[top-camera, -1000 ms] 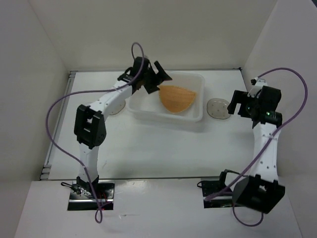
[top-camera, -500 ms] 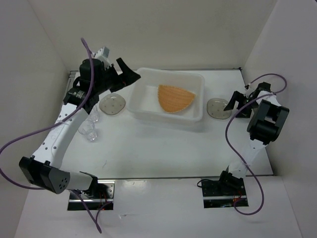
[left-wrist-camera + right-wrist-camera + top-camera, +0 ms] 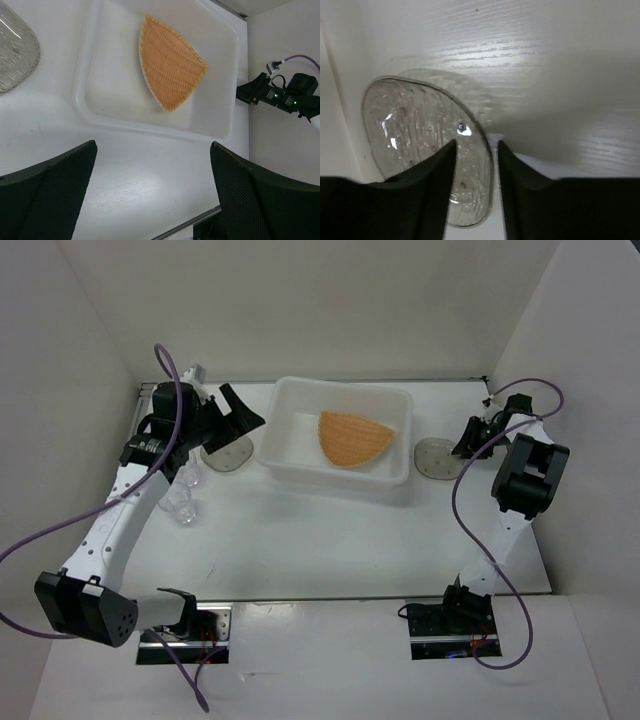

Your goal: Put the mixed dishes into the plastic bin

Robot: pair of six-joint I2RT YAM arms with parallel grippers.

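The orange-tan plate (image 3: 355,438) (image 3: 170,62) lies inside the white plastic bin (image 3: 335,480) (image 3: 150,126). One speckled oval dish (image 3: 228,454) (image 3: 15,50) rests on the table left of the bin. My left gripper (image 3: 243,412) (image 3: 152,165) hovers open above that dish and the bin's left end, holding nothing. Two clear cups (image 3: 187,477) stand further left. A second oval dish (image 3: 437,457) (image 3: 415,130) lies right of the bin. My right gripper (image 3: 464,444) (image 3: 476,145) is low at its right edge, jaws narrowed astride the rim, with gaps still showing.
White walls close in on the table on the left, back and right. The right arm (image 3: 280,95) shows past the bin's far end in the left wrist view. A purple cable (image 3: 470,500) loops beside the right arm.
My left arm swung from over the bin out to the left, staying open. My right gripper dropped to the right oval dish and its jaws narrowed around the rim.
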